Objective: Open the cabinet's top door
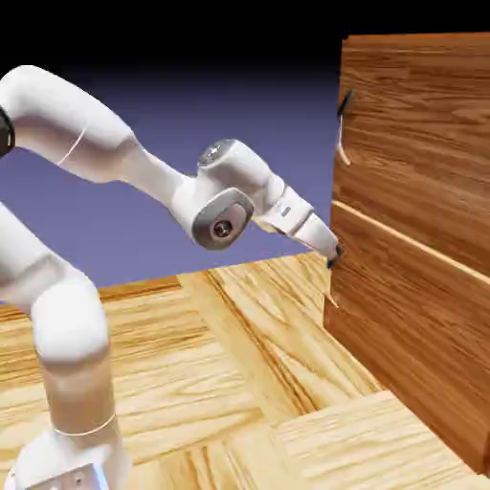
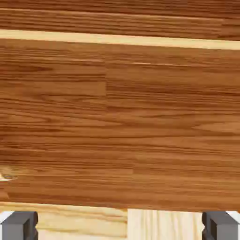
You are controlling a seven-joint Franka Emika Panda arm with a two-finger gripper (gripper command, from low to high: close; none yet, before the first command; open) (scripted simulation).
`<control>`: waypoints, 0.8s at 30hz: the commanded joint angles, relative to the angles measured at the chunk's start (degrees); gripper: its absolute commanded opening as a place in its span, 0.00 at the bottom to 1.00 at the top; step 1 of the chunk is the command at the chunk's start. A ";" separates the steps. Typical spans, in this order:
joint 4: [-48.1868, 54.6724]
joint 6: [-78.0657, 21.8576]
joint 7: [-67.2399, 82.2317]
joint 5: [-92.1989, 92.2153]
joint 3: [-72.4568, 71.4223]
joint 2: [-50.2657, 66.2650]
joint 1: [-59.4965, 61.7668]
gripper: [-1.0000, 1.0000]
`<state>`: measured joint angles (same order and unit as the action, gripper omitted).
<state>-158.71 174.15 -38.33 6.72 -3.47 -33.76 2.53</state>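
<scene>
Fingers spread wide, facing cabinet's lower panel; top door above.

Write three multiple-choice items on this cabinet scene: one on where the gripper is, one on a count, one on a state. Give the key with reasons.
1. The gripper is level with:
A. the top door's handle
B. the lower panel's handle
C. the table

2. How many stacked front panels does the cabinet show?
A. one
B. two
C. three

3. The fingers are:
A. spread, holding nothing
B. clamped on a handle
C. clamped on a cube

Key: 1 B, since the exterior view puts the fingertips by the lower panel's handle, far below the top door and its handle. 2 B, one seam divides the front. 3 A, the hand view shows both tips far apart with only wood between.
</scene>
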 commanded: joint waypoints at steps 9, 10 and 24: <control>7.64 0.49 13.78 22.43 -11.57 -3.66 10.73 0.50; 8.49 0.55 15.31 24.93 -12.85 -4.07 11.92 0.50; 20.38 1.31 36.74 59.82 -30.85 -9.77 28.60 0.50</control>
<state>-138.33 175.47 -1.59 66.54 -34.31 -43.53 31.13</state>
